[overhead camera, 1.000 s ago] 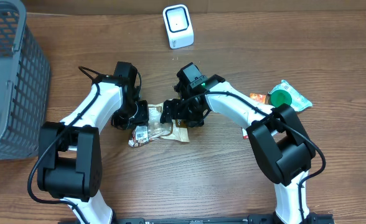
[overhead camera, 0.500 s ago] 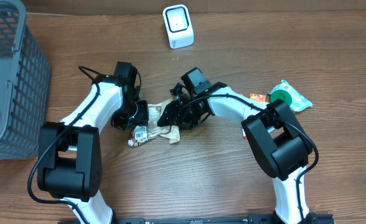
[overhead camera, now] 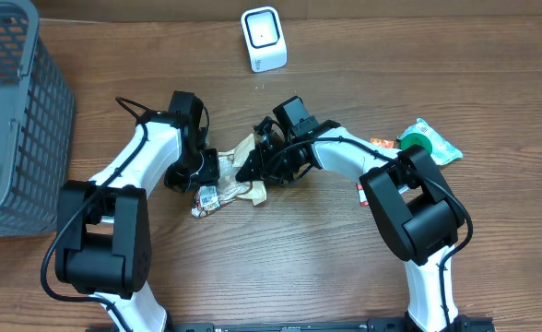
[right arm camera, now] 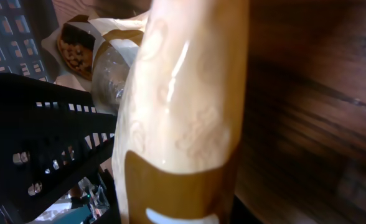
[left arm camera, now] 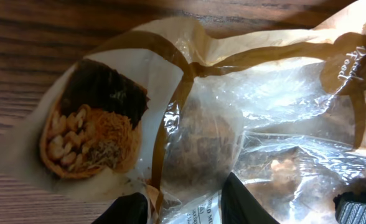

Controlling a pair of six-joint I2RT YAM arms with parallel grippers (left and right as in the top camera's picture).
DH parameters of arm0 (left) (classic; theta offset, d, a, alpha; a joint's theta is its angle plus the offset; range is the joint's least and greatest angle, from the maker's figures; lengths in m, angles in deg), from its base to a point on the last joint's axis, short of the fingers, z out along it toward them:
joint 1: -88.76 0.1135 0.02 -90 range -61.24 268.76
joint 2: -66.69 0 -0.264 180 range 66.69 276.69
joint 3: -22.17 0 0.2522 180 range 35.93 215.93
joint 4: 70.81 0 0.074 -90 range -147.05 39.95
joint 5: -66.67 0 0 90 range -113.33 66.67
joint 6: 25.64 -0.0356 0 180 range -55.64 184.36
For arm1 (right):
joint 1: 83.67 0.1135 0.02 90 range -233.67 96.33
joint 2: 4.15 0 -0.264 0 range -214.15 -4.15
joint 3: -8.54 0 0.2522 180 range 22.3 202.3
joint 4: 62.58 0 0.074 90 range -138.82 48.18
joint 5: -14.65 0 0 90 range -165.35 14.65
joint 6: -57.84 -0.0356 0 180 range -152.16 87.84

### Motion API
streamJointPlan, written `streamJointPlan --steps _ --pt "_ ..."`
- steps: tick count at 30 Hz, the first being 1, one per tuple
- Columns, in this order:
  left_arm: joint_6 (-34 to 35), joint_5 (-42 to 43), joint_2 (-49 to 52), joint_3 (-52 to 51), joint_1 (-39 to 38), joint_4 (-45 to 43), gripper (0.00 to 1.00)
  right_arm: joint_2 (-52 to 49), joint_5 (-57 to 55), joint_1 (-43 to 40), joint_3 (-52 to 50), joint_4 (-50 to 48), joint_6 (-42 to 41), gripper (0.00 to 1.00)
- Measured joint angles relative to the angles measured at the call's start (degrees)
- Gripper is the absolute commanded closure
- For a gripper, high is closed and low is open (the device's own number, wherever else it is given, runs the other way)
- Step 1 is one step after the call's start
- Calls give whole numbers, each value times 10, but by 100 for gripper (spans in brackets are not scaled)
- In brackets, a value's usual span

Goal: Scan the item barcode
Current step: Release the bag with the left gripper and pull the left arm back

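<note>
Overhead: both arms meet at a snack packet (overhead camera: 239, 191) lying mid-table (overhead camera: 280, 267), well short of the white scanner (overhead camera: 263, 39) at the far edge
Right gripper (overhead camera: 251, 166) is clenched on the packet's tan end, which stands tilted up off the wood; the right wrist view shows that glossy wrapper running up between its jaws and filling most of the picture; left gripper (overhead camera: 202, 180) sits on the packet's other end, beside the white barcode label; in the left wrist view its dark fingertips (left arm camera: 128, 210) flank the clear, crumpled wrapper near that label, but whether they pinch it or only bracket it I cannot tell; a grey mesh basket (overhead camera: 13, 120) stands at the table's left side; a green-lidded pack (overhead camera: 418, 145) lies off to the right, well apart from the packet
</note>
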Motion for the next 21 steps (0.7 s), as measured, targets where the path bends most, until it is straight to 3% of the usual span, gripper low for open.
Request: streamJointPlan --steps 2,3,5,12,21 --pt "0 0 0 0 0 -2 39 0 0 0 0 4 0 72" --pt "0 0 0 0 0 -3 34 0 0 0 0 7 0 72" --pt "0 0 0 0 0 -4 33 0 0 0 0 20 0 72" --pt "-2 0 1 0 0 -3 25 0 6 0 0 44 0 96" --pt "-13 0 6 47 14 24 19 0 5 0 0 45 4 96"
